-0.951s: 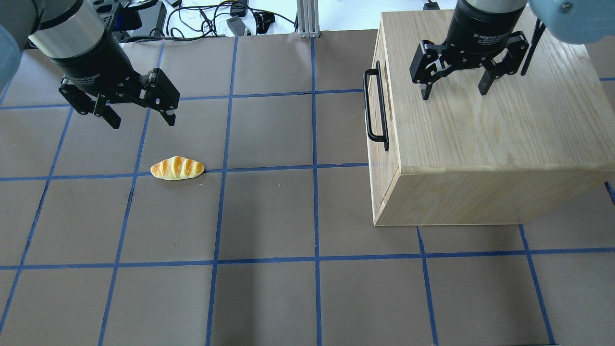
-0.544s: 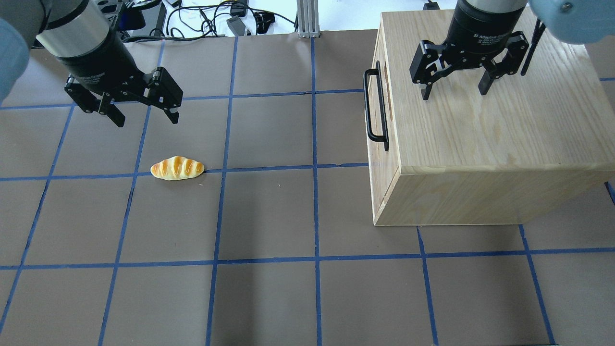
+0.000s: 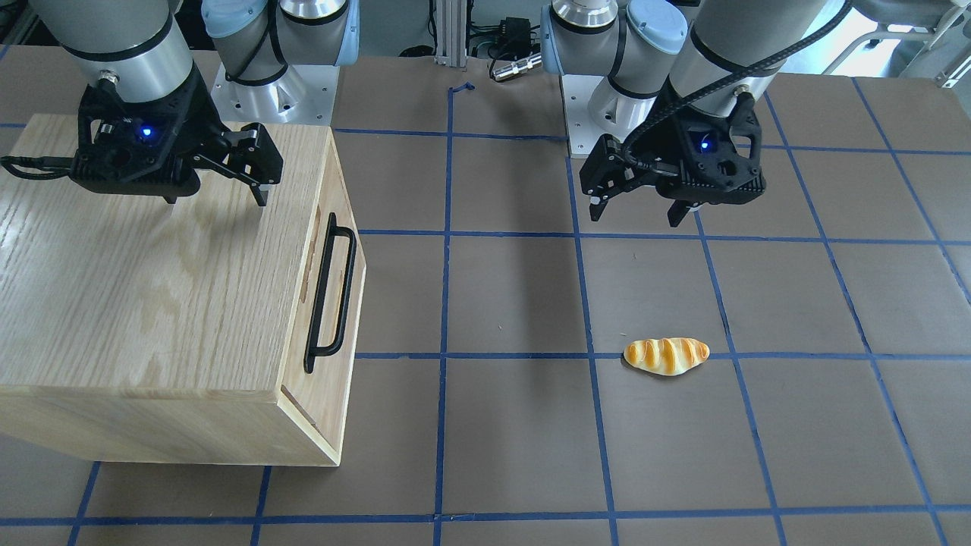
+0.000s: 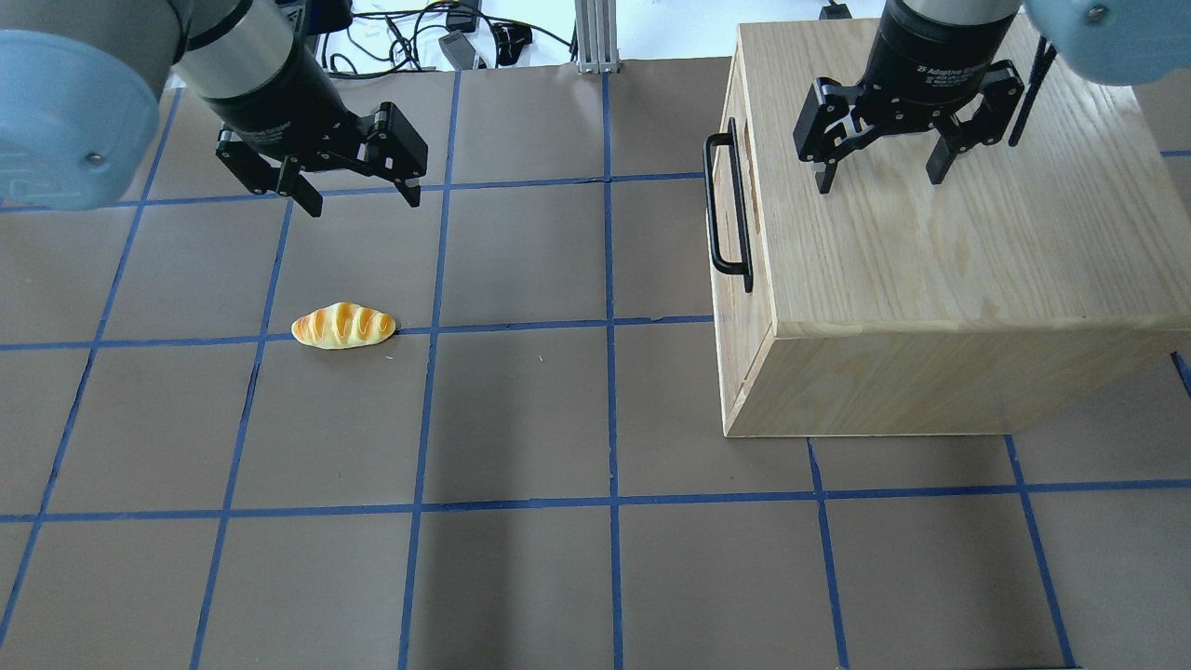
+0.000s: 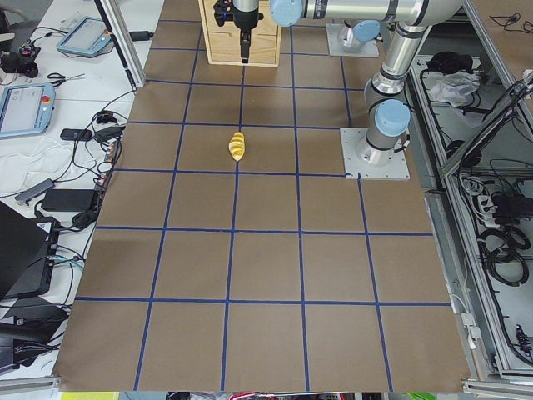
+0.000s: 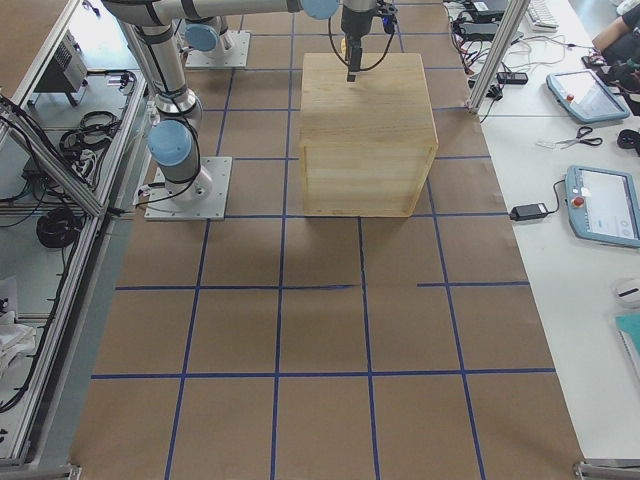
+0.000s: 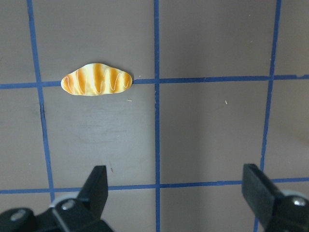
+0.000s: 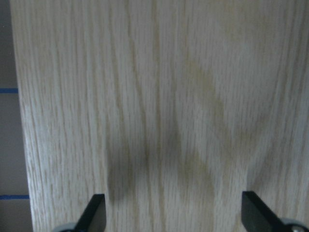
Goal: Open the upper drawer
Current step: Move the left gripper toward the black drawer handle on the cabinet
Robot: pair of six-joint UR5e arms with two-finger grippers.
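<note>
The upper drawer (image 4: 754, 223) is shut in the cabinet's face, with its black bar handle (image 4: 729, 205) standing out; it also shows in the front-facing view (image 3: 318, 227). My right gripper (image 4: 879, 180) is open and empty, hovering over the top of the oak cabinet (image 4: 930, 279), right of the handle; the right wrist view (image 8: 174, 212) shows mostly wood grain. My left gripper (image 4: 362, 202) is open and empty above the mat, well to the left of the handle. It also shows in the front-facing view (image 3: 636, 218).
A toy bread roll (image 4: 343, 327) lies on the brown mat with blue tape lines, below the left gripper; it shows in the left wrist view (image 7: 96, 79). Cables and devices lie beyond the table's far edge (image 4: 447, 37).
My left gripper has moved right and a little toward the far edge, still open. The right gripper, the drawer and the bread roll have not moved.
</note>
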